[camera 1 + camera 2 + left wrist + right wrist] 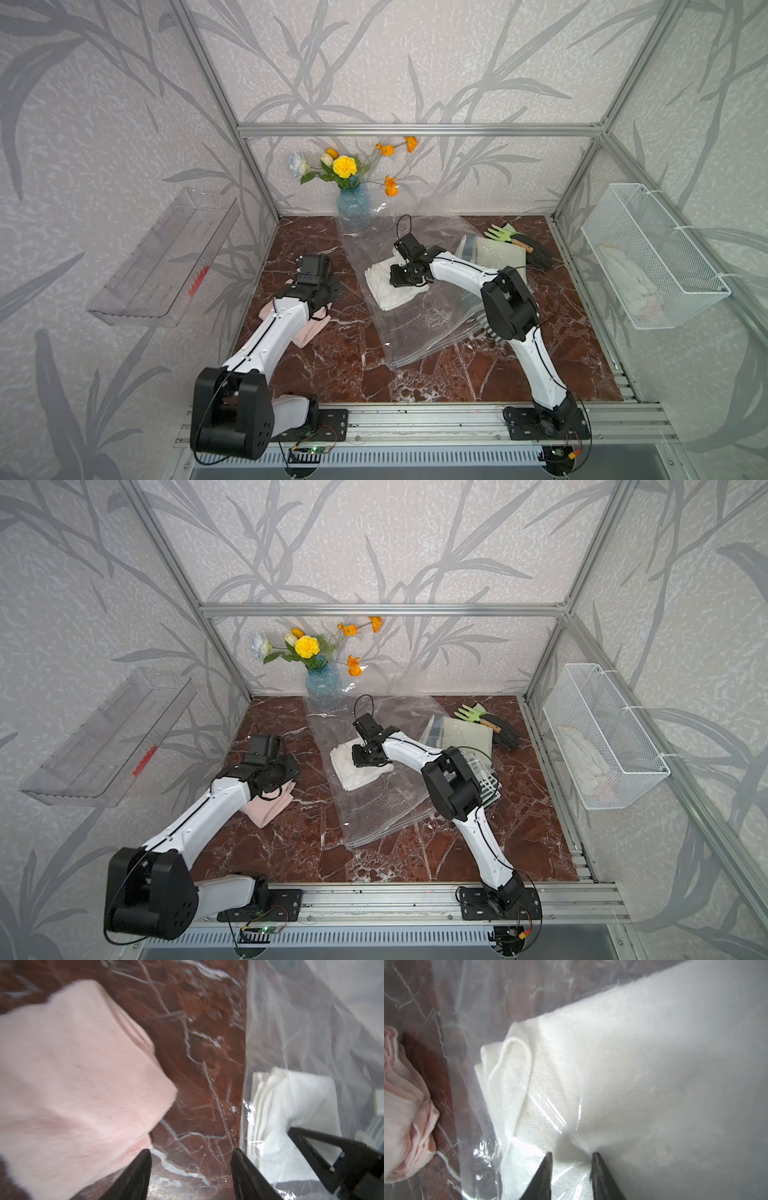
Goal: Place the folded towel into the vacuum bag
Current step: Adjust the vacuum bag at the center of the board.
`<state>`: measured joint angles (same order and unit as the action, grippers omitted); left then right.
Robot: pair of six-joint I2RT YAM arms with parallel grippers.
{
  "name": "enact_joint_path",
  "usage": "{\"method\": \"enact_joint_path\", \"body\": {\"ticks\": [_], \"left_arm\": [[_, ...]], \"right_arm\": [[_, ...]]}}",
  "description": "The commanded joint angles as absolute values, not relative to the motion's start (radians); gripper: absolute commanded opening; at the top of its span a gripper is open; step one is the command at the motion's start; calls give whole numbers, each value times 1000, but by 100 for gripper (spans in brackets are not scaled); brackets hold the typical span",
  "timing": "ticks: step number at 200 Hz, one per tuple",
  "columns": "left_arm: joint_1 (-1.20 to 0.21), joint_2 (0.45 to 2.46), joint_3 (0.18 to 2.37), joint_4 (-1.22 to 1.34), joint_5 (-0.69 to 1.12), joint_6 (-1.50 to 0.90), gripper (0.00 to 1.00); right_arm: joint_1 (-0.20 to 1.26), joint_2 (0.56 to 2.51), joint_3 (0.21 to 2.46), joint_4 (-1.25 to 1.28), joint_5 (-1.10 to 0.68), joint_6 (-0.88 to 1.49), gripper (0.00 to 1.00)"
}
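Red-brown marble tabletop with white veins, inside an aluminium frame with leaf-patterned walls. Across the middle, vacuum bag, clear and crinkled, stretching from the blue vase of flowers at the back toward the front edge. Within its outline, folded white towel, seen through glinting film in both wrist views. Right gripper down on that film-covered towel, jaws at a narrow gap with cloth bulging between the tips; pinching or merely pressing, impossible to tell. Left gripper above bare marble between a folded pink towel and the bag's edge, jaws wide, nothing between them. Behind the right arm, a second clear bag holding pale green cloth, with a green hand fork and a dark glove beside it. On the side walls, a white wire basket and a clear plastic shelf.
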<state>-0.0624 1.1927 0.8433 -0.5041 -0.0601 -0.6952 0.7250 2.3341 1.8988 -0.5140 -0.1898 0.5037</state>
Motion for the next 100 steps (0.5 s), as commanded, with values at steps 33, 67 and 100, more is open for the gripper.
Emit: {"method": "enact_joint_path", "body": {"ticks": [33,67,100], "left_arm": [[82,979,776,-694,-274,-798,63],[158,878,749,-735,-320,-837,63],[207,830,729,-773,-347,-854,65]], "right_arm": [[973,2504,2324,-646,-305,478,75],[1051,2812,2869,-829,-238,472,87],[1071,2801,2768,-687,-151,454,95]]}}
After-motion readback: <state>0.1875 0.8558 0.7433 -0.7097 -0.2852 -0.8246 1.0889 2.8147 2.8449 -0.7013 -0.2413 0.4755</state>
